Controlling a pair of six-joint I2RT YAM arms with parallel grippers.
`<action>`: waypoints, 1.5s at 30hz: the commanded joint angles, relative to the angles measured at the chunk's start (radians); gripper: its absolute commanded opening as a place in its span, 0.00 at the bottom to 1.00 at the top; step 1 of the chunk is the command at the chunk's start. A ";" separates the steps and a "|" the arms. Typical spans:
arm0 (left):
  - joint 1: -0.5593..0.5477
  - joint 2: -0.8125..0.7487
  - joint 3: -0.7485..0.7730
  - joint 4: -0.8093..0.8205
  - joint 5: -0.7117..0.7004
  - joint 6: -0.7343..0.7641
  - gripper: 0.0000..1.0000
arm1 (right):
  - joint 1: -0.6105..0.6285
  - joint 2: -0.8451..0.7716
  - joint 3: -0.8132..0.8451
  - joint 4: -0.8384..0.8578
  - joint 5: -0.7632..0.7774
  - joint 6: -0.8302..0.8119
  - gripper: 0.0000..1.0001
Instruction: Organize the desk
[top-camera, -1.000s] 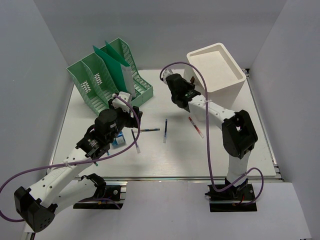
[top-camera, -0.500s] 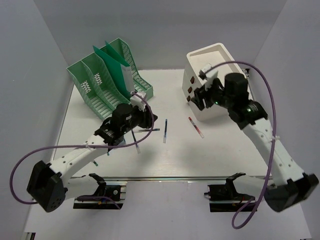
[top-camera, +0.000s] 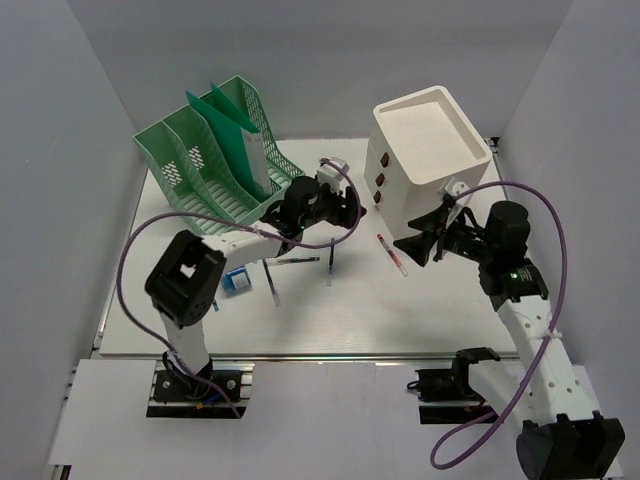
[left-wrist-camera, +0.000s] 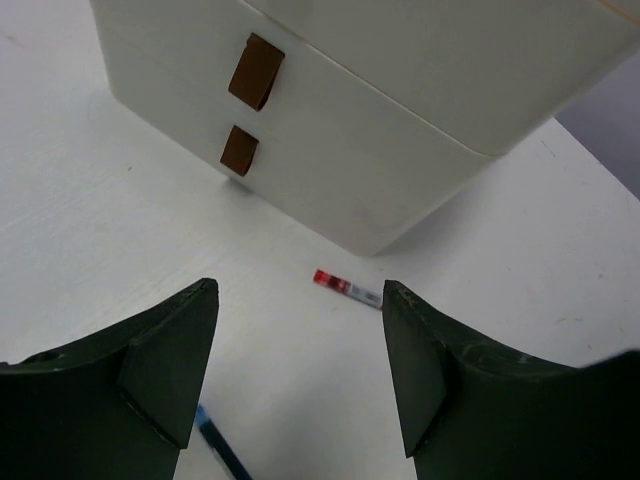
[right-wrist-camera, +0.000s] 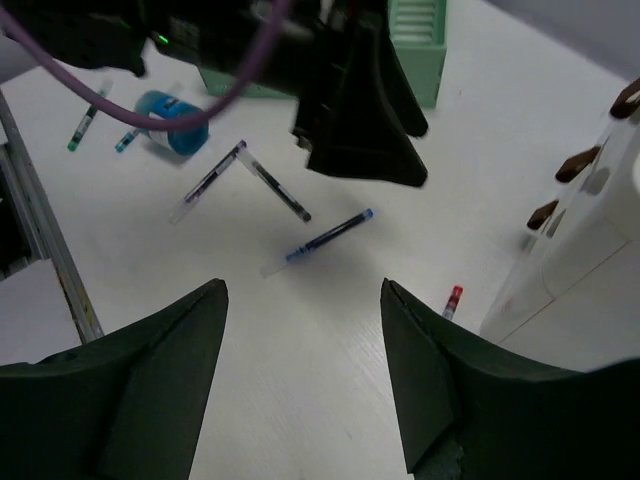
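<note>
The desk (top-camera: 430, 310) is a white tabletop with loose pens on it. My left gripper (top-camera: 343, 210) hovers open and empty near the middle, in front of the green file organizer (top-camera: 215, 160). In the left wrist view its jaws (left-wrist-camera: 300, 288) frame a red-capped pen (left-wrist-camera: 347, 289) and a blue pen (left-wrist-camera: 222, 452). My right gripper (top-camera: 412, 247) hangs open and empty just right of the red-capped pen (top-camera: 392, 253). From the right wrist its jaws (right-wrist-camera: 303, 285) look over the blue pen (right-wrist-camera: 325, 238) and the red-capped pen (right-wrist-camera: 451, 300).
A white drawer box (top-camera: 430, 150) with brown handles stands at the back right. Two dark pens (top-camera: 295, 260) (top-camera: 272, 285) and a small blue container (top-camera: 237, 282) lie left of centre. Small green pens (right-wrist-camera: 85, 120) lie by the left rail. The two grippers are close together.
My left arm has stretched right, from over the blue container to the desk's middle. My right gripper has drawn back from the drawer box front, come up beside the red-capped pen and opened.
</note>
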 joint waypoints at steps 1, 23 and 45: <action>0.004 0.076 0.109 0.102 0.059 0.071 0.77 | -0.041 -0.066 -0.001 0.134 -0.120 0.035 0.68; 0.083 0.508 0.537 0.208 0.219 0.183 0.73 | -0.118 -0.024 0.012 0.082 -0.168 0.023 0.66; 0.092 0.591 0.623 0.222 0.323 0.160 0.70 | -0.129 -0.029 0.012 0.082 -0.160 0.029 0.66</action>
